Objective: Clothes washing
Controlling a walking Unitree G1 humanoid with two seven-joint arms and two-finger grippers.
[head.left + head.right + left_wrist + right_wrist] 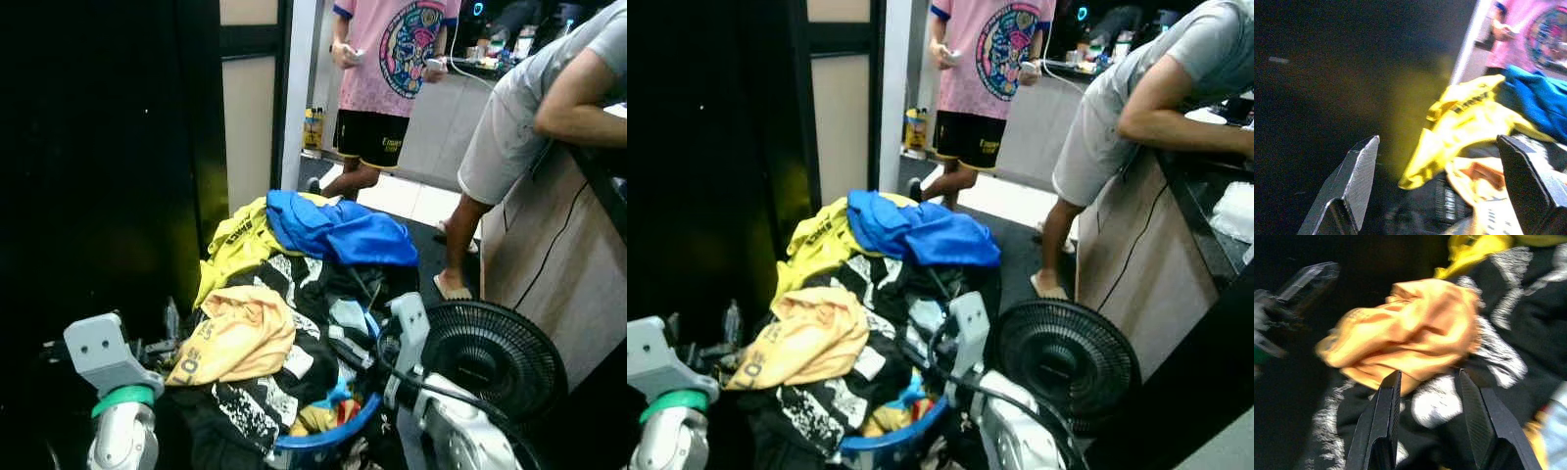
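A blue laundry basket [328, 432] is heaped with clothes: a blue garment [338, 230] on top at the back, a yellow one [240, 240] beside it, an orange shirt [235, 333] in front, and black-and-white prints [294, 284] underneath. My left gripper [1439, 139] is open at the pile's left edge, its fingers wide apart and facing the yellow garment [1464, 117]. Over the front of the heap my right gripper [1428, 373] is open, just short of the orange shirt [1410, 333], with black-and-white cloth [1440, 401] below its tips.
A black floor fan [490, 357] stands right of the basket. A dark panel [108, 147] walls off the left. Behind the pile stands a person in a pink shirt [392, 59]. Another person in grey [509, 127] leans on the wooden counter [549, 245] at right.
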